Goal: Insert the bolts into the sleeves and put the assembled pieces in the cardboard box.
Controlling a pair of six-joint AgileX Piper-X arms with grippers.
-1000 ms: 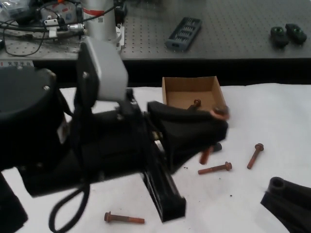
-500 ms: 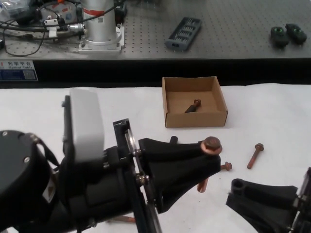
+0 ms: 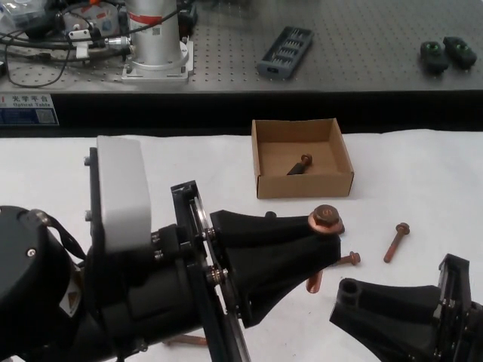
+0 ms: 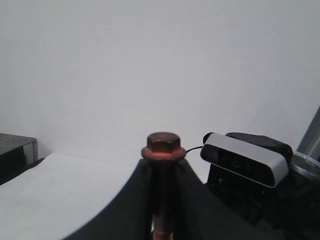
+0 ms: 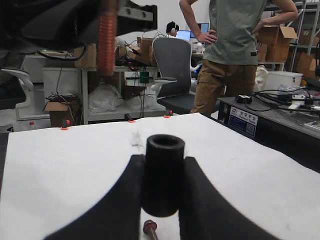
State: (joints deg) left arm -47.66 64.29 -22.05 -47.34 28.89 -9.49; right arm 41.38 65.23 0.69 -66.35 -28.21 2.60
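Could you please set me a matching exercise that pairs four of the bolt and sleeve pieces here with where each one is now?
Things:
1. black sleeve
2. upright bolt
3. assembled piece
4. rightmost bolt

Places:
a. lying on the white cloth
b. gripped in the left tool
c. inside the cardboard box
d. gripped in the right tool

Pairs: 1-d, 2-b, 3-c, 4-a.

Left arm [image 3: 113, 302] lies low across the front, with the left gripper [image 3: 326, 235] pinched on a bolt [image 3: 325, 219], head up. The right gripper [image 3: 355, 298] sits at lower right, just beside it, clamping a black sleeve [image 5: 163, 172] upright with the open end up.
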